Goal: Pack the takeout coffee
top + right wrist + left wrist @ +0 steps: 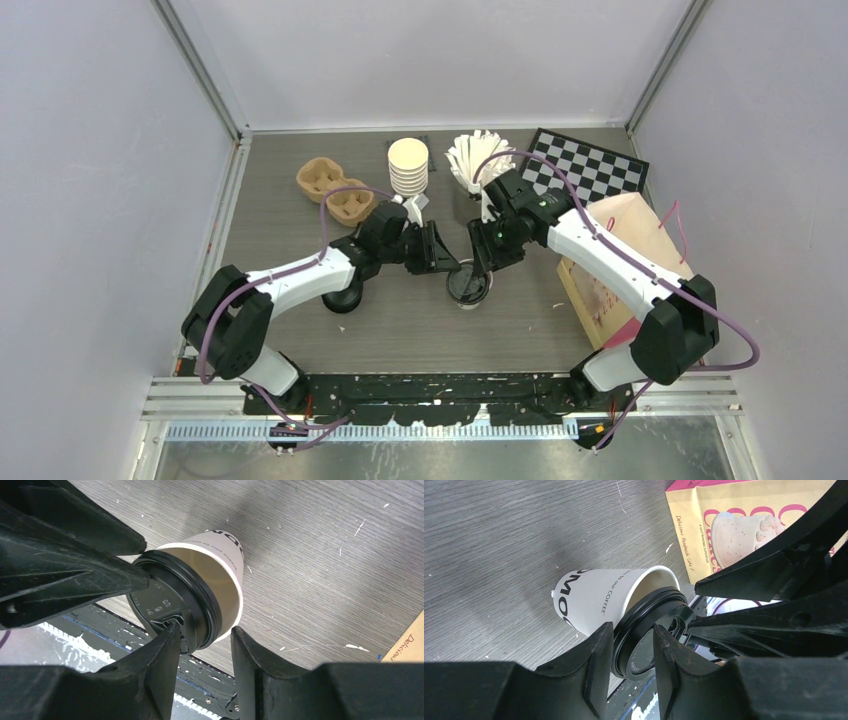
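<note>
Top external: overhead, steeply down on whole table point(400, 330). Wrist views: close, facing each other, sharing one paper cup point(594, 599).

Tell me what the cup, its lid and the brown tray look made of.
The cup looks like matte cream paper: printed lettering, rolled rim. The lid: shiny black plastic, moulded ridges. The brown tray is probably moulded pulp: dull, rounded wells.

Both arms are reaching inward with elbows flared out, and their wrists are almost meeting in the middle. The left end effector point(452, 262) is pointing right, its fingers point(596, 655) pinching a lid point(644, 620) by the rim. The right end effector point(480, 268) is angling down from the far side, its jaws standing partly apart astride the same lid. I can't tell whether it is gripping.
</note>
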Controlling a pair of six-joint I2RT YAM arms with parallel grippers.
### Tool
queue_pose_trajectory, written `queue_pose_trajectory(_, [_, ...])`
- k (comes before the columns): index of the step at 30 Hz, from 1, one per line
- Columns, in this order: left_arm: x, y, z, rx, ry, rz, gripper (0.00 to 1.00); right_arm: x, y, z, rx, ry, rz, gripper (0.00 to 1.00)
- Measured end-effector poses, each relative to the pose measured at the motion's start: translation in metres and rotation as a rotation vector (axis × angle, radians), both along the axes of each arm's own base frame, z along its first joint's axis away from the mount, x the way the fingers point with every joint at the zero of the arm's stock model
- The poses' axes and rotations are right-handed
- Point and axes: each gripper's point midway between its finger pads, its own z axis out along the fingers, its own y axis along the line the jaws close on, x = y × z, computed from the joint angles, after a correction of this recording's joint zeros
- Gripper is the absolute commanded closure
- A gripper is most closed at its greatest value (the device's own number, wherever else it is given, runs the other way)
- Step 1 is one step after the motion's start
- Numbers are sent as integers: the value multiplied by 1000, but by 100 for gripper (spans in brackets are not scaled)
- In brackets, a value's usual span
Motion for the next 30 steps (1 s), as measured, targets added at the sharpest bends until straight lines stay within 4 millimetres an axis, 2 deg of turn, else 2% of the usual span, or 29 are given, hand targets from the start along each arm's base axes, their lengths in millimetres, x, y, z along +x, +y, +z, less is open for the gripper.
queue_pose_trajectory(5, [0, 0, 0, 2, 2, 0, 64, -1, -4, -9, -30, 8, -6, 62])
queue_pose_trajectory(15, [-1, 2, -2, 18, 7, 2, 59, 1, -4, -12, -28, 1, -2, 72])
queue_pose_trajectory(21, [-2, 6, 2, 25, -3, 9, 52, 2, -5, -14, -39, 2, -3, 73])
queue_pose_trajectory(30, [-3, 8, 5, 33, -28, 4, 50, 4, -4, -18, -48, 7, -6, 73])
